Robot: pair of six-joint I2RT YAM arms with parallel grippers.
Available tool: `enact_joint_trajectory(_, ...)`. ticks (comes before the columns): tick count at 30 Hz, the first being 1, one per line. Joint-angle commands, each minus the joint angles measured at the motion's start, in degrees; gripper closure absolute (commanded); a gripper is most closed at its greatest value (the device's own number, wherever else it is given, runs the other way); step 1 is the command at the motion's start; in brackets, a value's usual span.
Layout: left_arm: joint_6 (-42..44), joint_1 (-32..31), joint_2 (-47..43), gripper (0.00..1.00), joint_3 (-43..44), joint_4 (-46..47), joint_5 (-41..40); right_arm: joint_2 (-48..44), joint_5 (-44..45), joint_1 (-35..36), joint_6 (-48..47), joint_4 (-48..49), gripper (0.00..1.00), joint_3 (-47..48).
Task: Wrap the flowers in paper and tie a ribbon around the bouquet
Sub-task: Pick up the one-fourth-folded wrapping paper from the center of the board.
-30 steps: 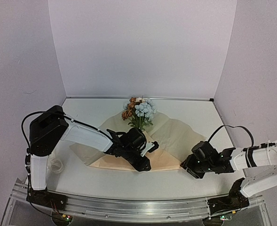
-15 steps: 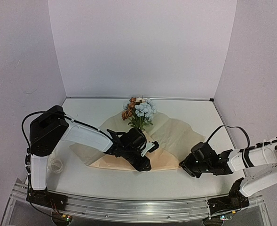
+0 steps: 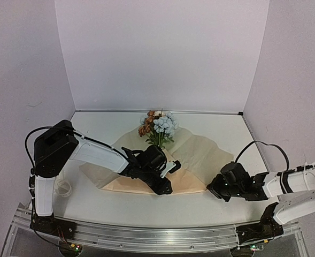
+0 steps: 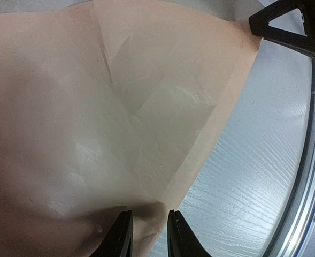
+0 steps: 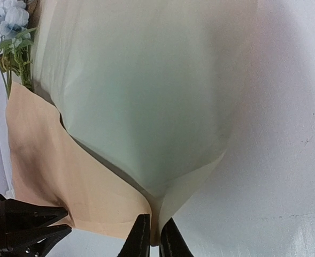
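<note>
Right gripper (image 5: 154, 239) nipping a corner of the paper (image 5: 141, 96), left gripper (image 4: 148, 236) partly open at its near edge, flowers (image 3: 158, 126) at its far end

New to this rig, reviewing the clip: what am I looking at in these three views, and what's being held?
It is a two-armed robot: two black-and-white arms bolted at the near edge of a white table, each ending in a two-finger gripper. The wide picture comes from a fixed camera above and behind the arms. The other two come from a camera on each wrist, so each gripper's own fingers show at the bottom. On the table lies a large sheet of tan kraft paper, partly folded so its paler side shows. A bunch of pale blue and brown-orange flowers lies on it, heads toward the back wall. The left gripper is partly open at the paper's near edge; the right gripper pinches its right-hand corner.
</note>
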Motion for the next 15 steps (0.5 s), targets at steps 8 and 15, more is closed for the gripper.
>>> enact_joint_trajectory(8,-1.1,-0.5,0.5,0.75,2.4,1.0,1.2,-6.4,0.8,0.6,-8.1,-10.9,1.00,2.2)
enact_joint_trajectory(15,0.7,-2.8,1.3,0.75,6.7,0.8,-0.9,-12.2,0.1,0.9,-11.6,-20.6,1.00,4.1)
